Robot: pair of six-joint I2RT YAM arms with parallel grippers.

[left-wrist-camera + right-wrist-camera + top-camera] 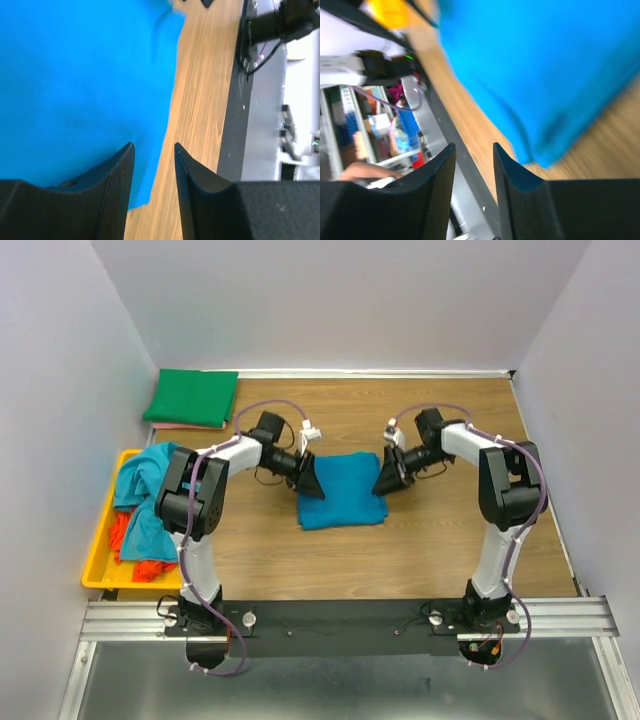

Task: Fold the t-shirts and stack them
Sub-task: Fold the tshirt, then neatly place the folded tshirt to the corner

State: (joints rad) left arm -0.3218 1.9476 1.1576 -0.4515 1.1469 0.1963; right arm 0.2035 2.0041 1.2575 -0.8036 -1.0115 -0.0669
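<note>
A folded blue t-shirt lies in the middle of the wooden table. My left gripper is at its left edge, open and empty; in the left wrist view the blue t-shirt lies under the left finger and wood shows between the jaws of the gripper. My right gripper is at the shirt's right edge, open and empty; the right wrist view shows the blue t-shirt beside the gripper. A folded green t-shirt lies on a pink one at the far left corner.
A yellow bin at the left edge holds crumpled teal and orange-red shirts. Grey walls close in the table on three sides. The black rail with the arm bases runs along the near edge.
</note>
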